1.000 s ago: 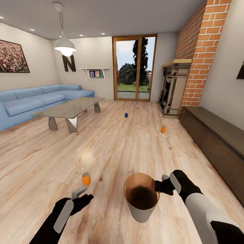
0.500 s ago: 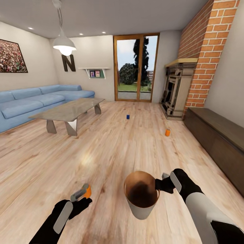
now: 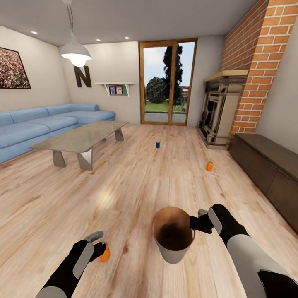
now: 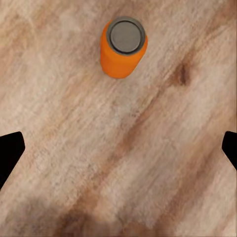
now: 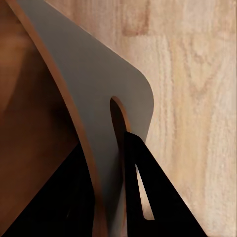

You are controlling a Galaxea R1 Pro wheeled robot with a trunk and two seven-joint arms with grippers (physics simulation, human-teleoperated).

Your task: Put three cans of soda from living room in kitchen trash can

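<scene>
Left arm reaches forward and down at the head view's lower left, black sleeve with a grey panel along the forearm. Left hand (image 3: 98,245) points at the floor, grey finger on top; in the left wrist view its two dark fingertips (image 4: 10,153) stand wide apart, nothing between them.

Right arm comes in from the lower right, white upper segment, black wrist, bent inward. Right hand (image 3: 198,222) is clamped on the bin (image 3: 173,249) rim, one finger inside the wall, one outside, in the right wrist view.

Head camera high, facing forward-down, wrist cameras close above floor (image 4: 148,148)
</scene>
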